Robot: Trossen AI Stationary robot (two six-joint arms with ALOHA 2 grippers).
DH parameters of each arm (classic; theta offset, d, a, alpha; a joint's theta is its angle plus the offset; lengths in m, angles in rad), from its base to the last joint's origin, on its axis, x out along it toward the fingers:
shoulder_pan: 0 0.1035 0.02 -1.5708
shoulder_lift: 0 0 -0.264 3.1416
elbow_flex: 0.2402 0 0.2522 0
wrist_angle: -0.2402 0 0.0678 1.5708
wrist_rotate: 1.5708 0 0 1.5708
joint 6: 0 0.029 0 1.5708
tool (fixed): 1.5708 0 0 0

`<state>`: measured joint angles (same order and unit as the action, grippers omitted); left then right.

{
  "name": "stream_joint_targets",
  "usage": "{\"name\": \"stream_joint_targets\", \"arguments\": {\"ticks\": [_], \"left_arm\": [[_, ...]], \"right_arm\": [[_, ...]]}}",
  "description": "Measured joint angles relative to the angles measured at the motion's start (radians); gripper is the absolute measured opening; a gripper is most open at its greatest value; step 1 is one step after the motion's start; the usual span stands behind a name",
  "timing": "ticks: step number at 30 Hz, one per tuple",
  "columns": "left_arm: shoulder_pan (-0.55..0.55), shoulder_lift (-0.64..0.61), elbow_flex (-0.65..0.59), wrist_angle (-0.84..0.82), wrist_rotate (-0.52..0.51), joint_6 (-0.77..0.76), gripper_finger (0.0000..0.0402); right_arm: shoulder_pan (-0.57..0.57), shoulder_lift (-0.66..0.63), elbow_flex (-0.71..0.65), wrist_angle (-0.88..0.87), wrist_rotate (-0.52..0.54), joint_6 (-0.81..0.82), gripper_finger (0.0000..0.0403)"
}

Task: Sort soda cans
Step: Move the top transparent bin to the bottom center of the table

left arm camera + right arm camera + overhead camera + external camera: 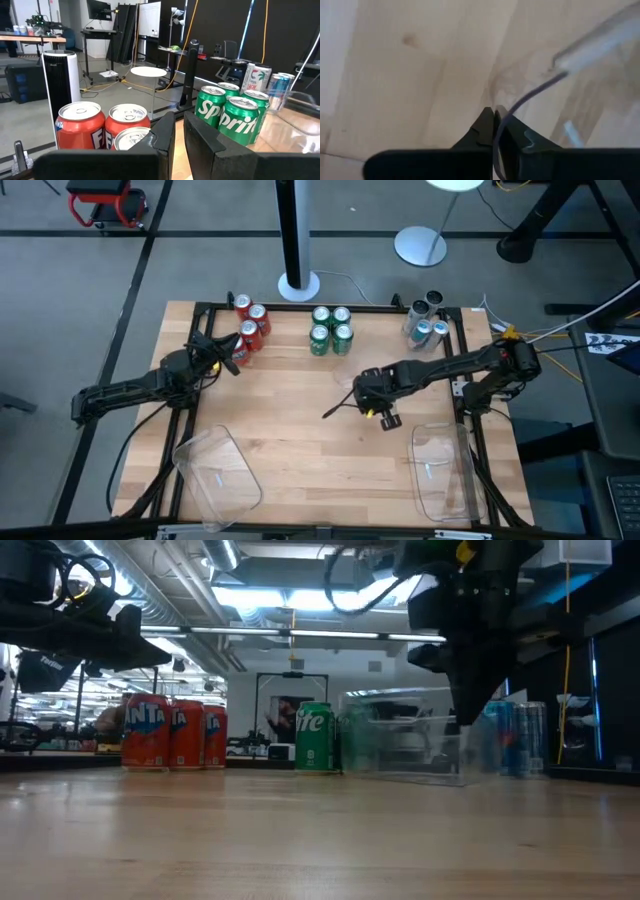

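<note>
From above, four red cans point(248, 327), four green cans point(330, 329) and four silver-blue cans point(427, 321) stand at the bench's point(300, 420) far edge, with two clear trays point(218, 473) near. Low view reads Fanta, Sprite. Left gripper point(178, 131) clenched empty; right gripper point(494, 117) pinches a tray rim point(540, 87).

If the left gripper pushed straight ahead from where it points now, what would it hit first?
Probably nothing on the bench: the left gripper, fingers nearly shut, points level above the can tops, with the red cans to one side. The green cans lie off to the other side.
</note>
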<state>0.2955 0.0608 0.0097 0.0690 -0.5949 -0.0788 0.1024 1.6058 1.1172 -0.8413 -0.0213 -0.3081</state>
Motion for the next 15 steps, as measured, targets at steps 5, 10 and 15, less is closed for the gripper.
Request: {"name": "stream_joint_targets", "arguments": {"ticks": [5, 10, 15], "left_arm": [[0.000, 0.000, 0.000, 0.000, 0.000, -0.003, 0.0033], [0.000, 0.000, 0.000, 0.000, 0.000, -0.007, 0.0033], [0.000, 0.000, 0.000, 0.000, 0.000, -0.006, 0.0033]], "right_arm": [[0.042, 0.000, -0.001, 0.008, -0.006, 0.006, 0.0008], [0.093, 0.000, 0.000, 0.039, -0.006, -0.039, 0.0008], [0.153, 0.000, -0.001, 0.116, -0.038, -0.123, 0.0004]]}}
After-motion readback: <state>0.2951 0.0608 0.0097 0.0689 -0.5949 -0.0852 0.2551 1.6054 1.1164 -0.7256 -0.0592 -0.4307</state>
